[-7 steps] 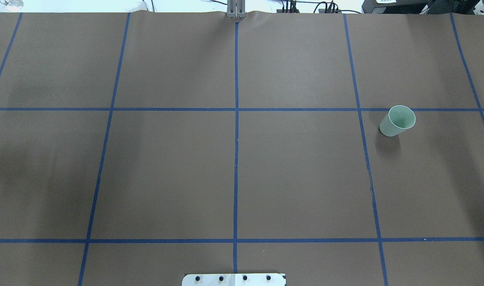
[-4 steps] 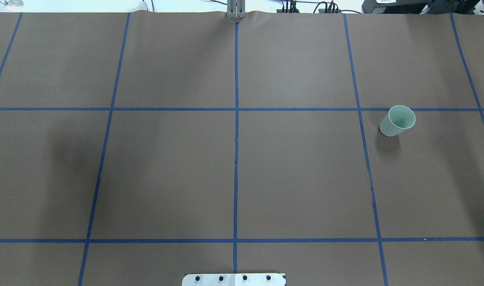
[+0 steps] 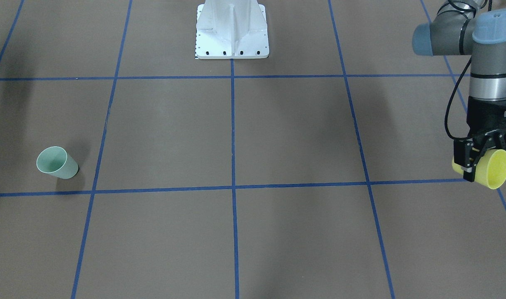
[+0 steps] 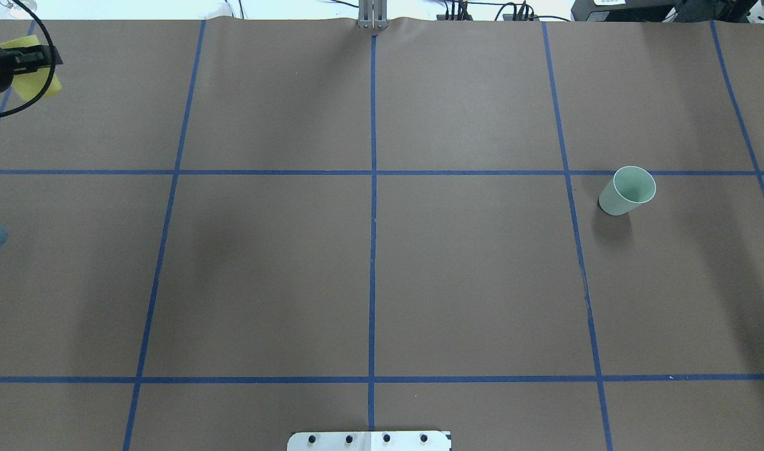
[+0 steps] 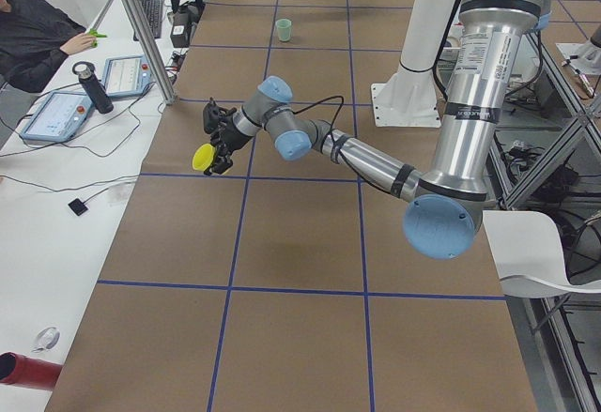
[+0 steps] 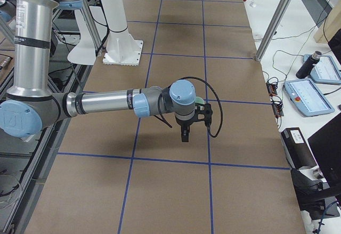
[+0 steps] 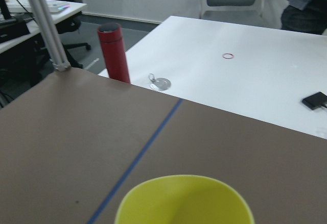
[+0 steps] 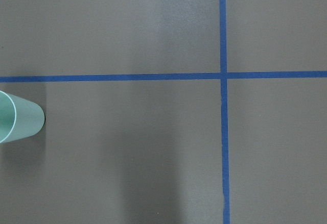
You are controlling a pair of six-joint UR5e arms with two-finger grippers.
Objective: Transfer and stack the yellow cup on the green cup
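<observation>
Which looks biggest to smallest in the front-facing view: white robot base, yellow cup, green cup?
1. white robot base
2-3. yellow cup and green cup look alike; the yellow one hangs in the left claw, nearer the camera, so unranked.

Broad brown table [image 4: 469, 282] open between the gripped yellow cup [image 3: 493, 170] at the robot's left end and the green cup [image 4: 628, 191], right arm [image 6: 106, 103] hanging near that cup, white robot base [image 3: 232, 31] set back, red bottle [image 7: 115, 55] beyond the edge
</observation>
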